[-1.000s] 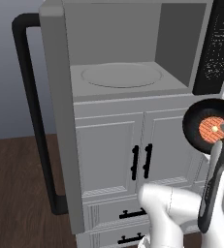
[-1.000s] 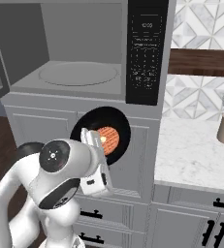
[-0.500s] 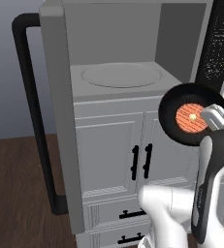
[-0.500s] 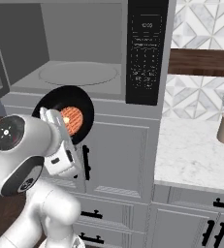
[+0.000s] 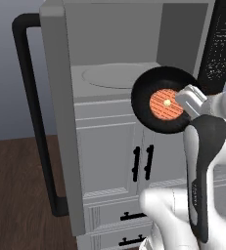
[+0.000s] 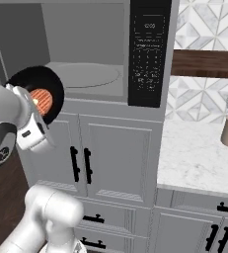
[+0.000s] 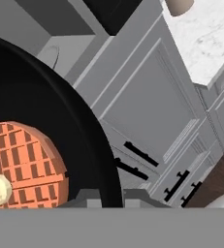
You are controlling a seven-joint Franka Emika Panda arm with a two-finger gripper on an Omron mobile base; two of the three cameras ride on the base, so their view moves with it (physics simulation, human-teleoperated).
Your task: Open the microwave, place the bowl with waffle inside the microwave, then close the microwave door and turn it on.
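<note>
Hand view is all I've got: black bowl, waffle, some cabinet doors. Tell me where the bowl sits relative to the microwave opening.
Observer: The bowl is held in the air in front of the open microwave, near the front edge of its floor, not yet inside.
Operator: Report the door.
Observer: The microwave door is swung fully open to the left, its black handle standing clear of the bowl.
Operator: Check the turntable for anything in the way.
Observer: The turntable is bare; nothing sits on it.
Operator: Confirm the grip.
Observer: The gripper is clamped on the bowl's rim, and the waffle is inside the tilted bowl.
</note>
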